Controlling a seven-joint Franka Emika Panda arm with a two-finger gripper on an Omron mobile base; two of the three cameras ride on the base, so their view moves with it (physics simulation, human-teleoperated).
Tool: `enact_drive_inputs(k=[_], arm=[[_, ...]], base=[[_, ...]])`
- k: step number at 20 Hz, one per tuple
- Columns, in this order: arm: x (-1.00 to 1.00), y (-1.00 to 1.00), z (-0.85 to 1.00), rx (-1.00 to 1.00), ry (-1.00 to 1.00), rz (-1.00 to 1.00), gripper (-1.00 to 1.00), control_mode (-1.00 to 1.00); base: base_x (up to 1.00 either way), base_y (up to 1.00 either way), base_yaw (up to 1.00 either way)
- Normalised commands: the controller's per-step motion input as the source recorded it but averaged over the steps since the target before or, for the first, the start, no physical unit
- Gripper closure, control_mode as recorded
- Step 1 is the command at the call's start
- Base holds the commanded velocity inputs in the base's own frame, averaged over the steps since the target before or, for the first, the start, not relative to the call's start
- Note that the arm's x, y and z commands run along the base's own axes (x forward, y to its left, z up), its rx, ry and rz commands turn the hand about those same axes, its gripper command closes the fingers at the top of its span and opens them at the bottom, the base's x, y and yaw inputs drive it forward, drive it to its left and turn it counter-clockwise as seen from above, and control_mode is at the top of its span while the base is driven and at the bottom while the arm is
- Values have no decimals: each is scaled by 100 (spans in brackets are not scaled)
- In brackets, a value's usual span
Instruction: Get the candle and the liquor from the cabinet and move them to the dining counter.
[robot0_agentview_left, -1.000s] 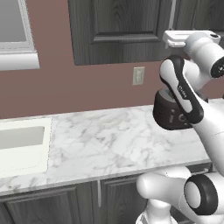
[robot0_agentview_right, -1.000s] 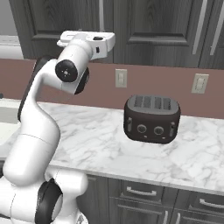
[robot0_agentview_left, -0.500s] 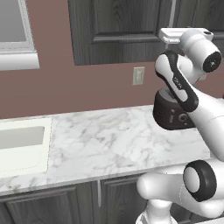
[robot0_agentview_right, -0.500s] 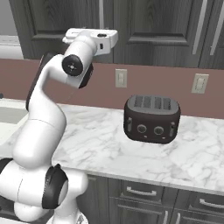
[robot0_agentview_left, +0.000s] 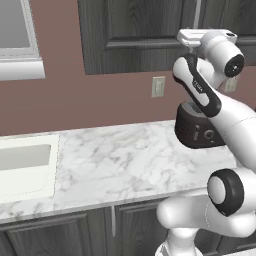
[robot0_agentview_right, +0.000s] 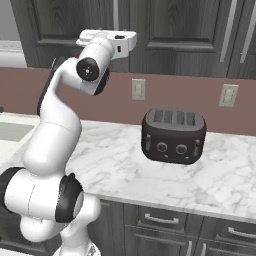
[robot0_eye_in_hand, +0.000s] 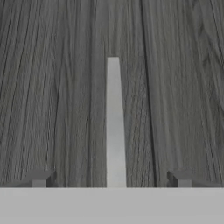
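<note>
The cabinet (robot0_agentview_right: 165, 25) is seen along the top of both base views, dark grey wood with recessed panels, its doors shut above a reddish-brown wall. Below it a marble worktop (robot0_agentview_left: 125, 160) runs from side to side, with a pale sink (robot0_agentview_left: 25, 167) set into its left end and dark drawers (robot0_agentview_right: 160, 220) under its front edge. Near the back edge of the worktop a dark toaster (robot0_agentview_right: 173, 136) stands upright — four slots on top, knobs on its front. Two pale wall sockets (robot0_agentview_right: 138, 89) are mounted on the wall above it.

The white arm is raised high, its hand held level against the lower edge of the cabinet door. In the hand view the gripper (robot0_eye_in_hand: 111, 177) is held wide apart, nothing between its tips, and the silver bar handle (robot0_eye_in_hand: 114, 127) is lined up midway between them against the door's wood grain — whether the handle is touched cannot be told.
</note>
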Motion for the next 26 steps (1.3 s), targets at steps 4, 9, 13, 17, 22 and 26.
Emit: enact_drive_inputs(k=[4, 9, 13, 17, 22, 26], arm=[[32, -6, 0, 0, 0, 0, -100, -100], [32, -11, 0, 0, 0, 0, -100, -100], [26, -11, 2, 1, 0, 0, -100, -100], [27, -9, 2, 0, 0, 0, -100, -100], [27, -5, 1, 0, 0, 0, -100, -100], [7, 0, 0, 0, 0, 0, 100, -100]], base=[[0, 0, 0], [0, 0, 0], [0, 0, 0], [0, 0, 0], [0, 0, 0], [0, 0, 0]])
